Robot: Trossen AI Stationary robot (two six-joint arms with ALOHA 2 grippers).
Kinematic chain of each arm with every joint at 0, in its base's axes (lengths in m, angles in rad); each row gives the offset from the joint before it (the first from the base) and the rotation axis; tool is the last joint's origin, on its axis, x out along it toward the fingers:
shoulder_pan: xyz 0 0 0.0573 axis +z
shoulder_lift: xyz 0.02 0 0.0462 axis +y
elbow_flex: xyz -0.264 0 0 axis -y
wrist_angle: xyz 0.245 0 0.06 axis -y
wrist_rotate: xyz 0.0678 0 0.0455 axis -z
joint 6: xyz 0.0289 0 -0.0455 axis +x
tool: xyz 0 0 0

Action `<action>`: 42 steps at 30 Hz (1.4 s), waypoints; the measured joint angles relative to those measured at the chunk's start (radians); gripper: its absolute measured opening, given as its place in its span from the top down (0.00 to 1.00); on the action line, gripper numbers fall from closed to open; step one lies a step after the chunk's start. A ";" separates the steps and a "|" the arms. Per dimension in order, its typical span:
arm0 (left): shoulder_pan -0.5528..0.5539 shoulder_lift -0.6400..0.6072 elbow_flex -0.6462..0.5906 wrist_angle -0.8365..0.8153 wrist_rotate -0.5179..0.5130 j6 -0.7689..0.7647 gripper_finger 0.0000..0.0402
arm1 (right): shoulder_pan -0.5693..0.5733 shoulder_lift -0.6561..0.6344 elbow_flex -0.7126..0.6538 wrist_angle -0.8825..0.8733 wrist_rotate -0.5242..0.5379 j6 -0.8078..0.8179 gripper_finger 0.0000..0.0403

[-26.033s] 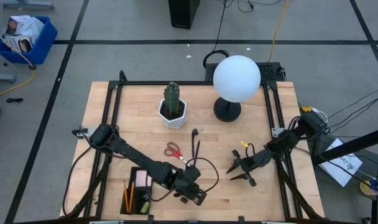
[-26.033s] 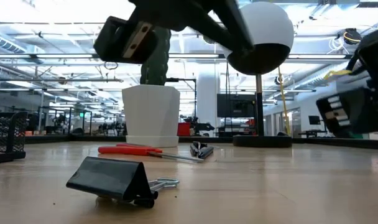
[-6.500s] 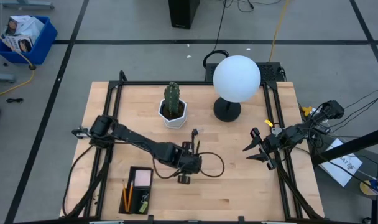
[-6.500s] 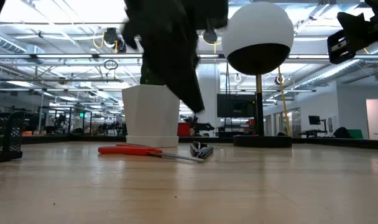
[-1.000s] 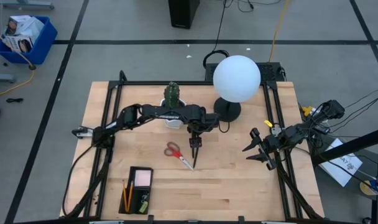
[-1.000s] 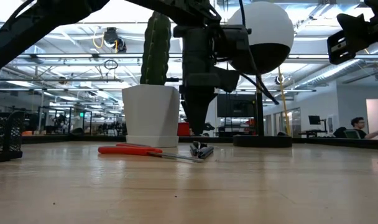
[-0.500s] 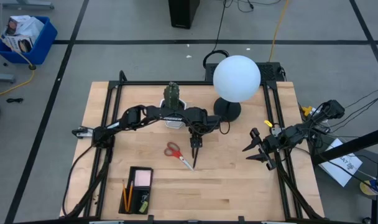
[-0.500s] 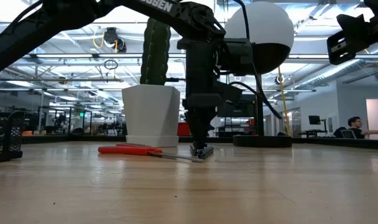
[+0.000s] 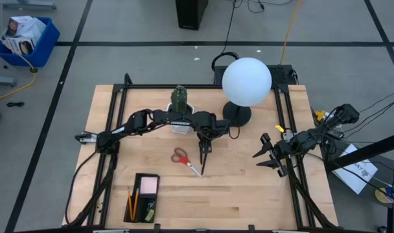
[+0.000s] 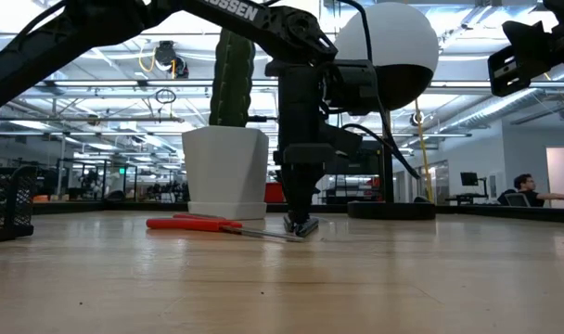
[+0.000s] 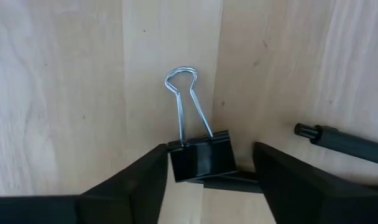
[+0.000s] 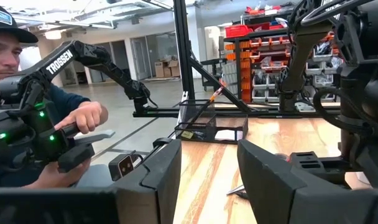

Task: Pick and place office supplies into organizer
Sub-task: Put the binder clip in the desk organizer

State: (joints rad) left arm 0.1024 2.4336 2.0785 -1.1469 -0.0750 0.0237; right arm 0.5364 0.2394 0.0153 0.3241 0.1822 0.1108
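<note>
Reaching past the cactus [image 9: 178, 98] in its white pot [image 10: 225, 172], the left hand [image 9: 203, 150] points straight down at the middle of the wooden surface [image 9: 249, 194]. Its fingers [image 11: 130, 186] are spread and straddle a black binder clip [image 11: 200, 162], one on each side; whether they already touch the clip I cannot tell. The clip's wire handles point away from the wrist, and it lies on the surface beside thin dark pens [image 9: 201, 163], one of which shows as a dark rod [image 11: 344, 143] just beside the clip. In the low view the hand's tips come down onto the clip [image 10: 301, 225] at the surface.

Red-handled scissors [image 9: 183, 158] lie flat just beside the pens, on the left arm's side. The black organizer [image 9: 142, 196] sits near the front edge, well apart from the hand, with orange pencils [image 9: 131, 202] in one compartment and a pink sticky-note pad [image 9: 149, 186] in another.

The right hand [image 9: 265, 155] waits off to the right edge of the surface, raised, its fingers [image 12: 161, 177] parted with nothing between them. A lamp with a white globe [image 9: 246, 80] stands at the back. A person [image 12: 27, 106] holding a control arm shows beyond the surface in the right wrist view.
</note>
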 joint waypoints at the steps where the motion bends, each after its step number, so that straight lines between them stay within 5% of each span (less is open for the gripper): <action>1: 0.000 0.000 0.000 0.000 0.000 0.000 0.42 | 0.000 0.000 0.000 0.000 0.000 0.000 0.62; 12: 0.000 0.000 -0.001 0.004 -0.002 -0.022 0.63 | 0.000 0.000 0.000 0.000 0.000 0.000 0.62; 42: -0.033 0.002 0.004 -0.005 -0.023 -0.060 0.65 | 0.000 0.000 0.000 0.000 0.000 0.000 0.62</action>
State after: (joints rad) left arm 0.0699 2.4352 2.0824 -1.1522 -0.0982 -0.0368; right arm 0.5362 0.2394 0.0154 0.3241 0.1822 0.1108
